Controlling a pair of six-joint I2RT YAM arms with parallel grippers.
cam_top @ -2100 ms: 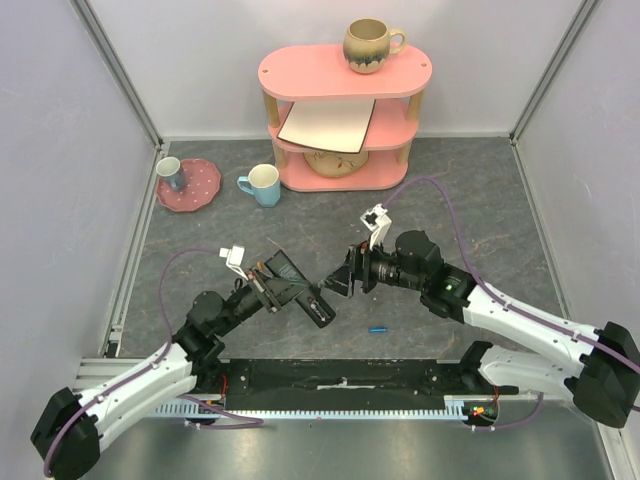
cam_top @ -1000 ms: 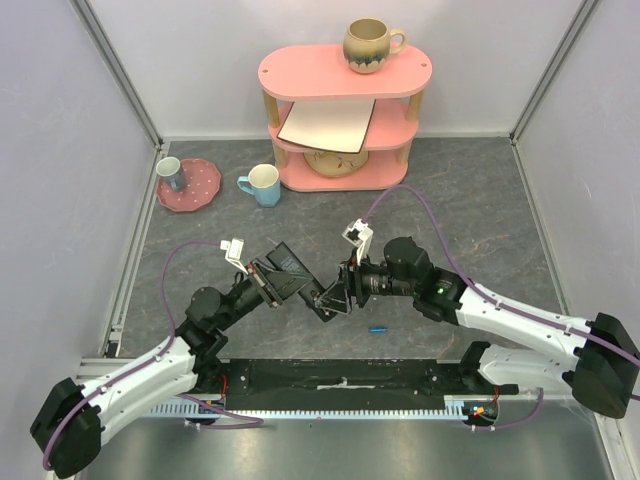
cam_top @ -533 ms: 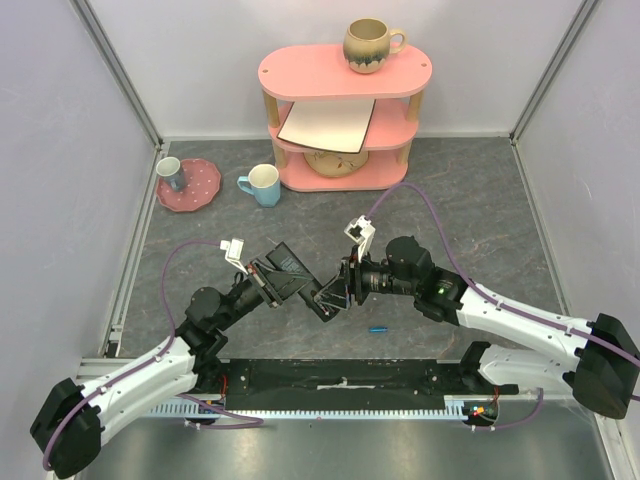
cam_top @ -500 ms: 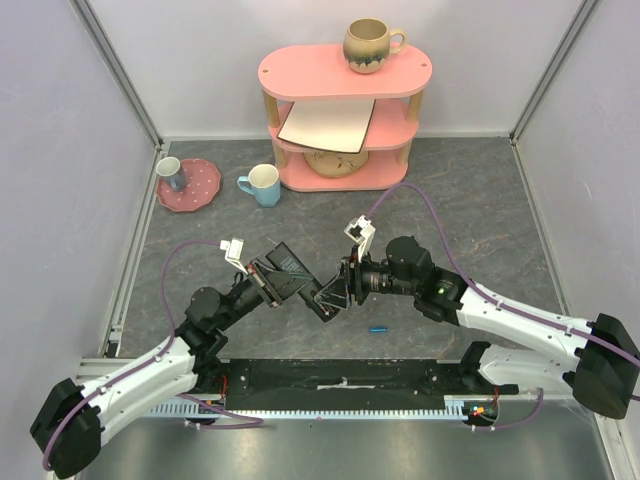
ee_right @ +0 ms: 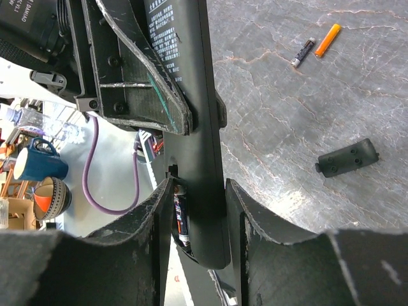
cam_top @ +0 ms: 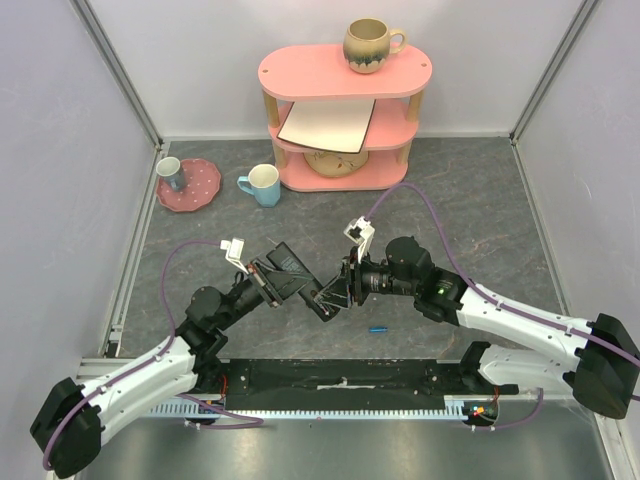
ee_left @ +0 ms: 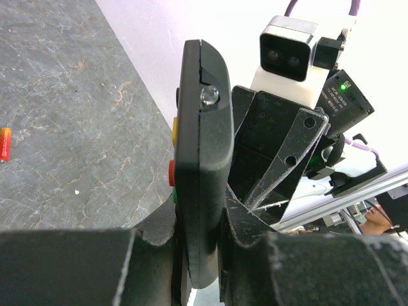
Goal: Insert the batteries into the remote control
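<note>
Left gripper point(ee_left: 197, 248) is clamped on one end of the remote point(ee_left: 201, 159) and holds it clear of the table point(cam_top: 480, 200), edge-on, free end pointing at the other arm. Judged purpose: act as a vise so the battery slot is offered to the right side. Right gripper point(ee_right: 197, 210) straddles that free end with a finger on each long edge, jaws partly closed. One finger point(ee_right: 239, 210) sits against the remote; whether the pair is squeezing or only bracketing it, I cannot tell from the right wrist view. Neither loose battery is loaded: the orange battery point(ee_right: 327, 39) and the second battery point(ee_right: 303, 52) lie just beside each other on the table, and the cover point(ee_right: 346, 157) lies apart from them. Room: both arms meet over mid-table. The pink shelf point(cam_top: 340, 110), the cup point(cam_top: 262, 184) and the red plate point(cam_top: 190, 185) are well apart at the far side. Bare stone around the batteries should allow a straight descent.
</note>
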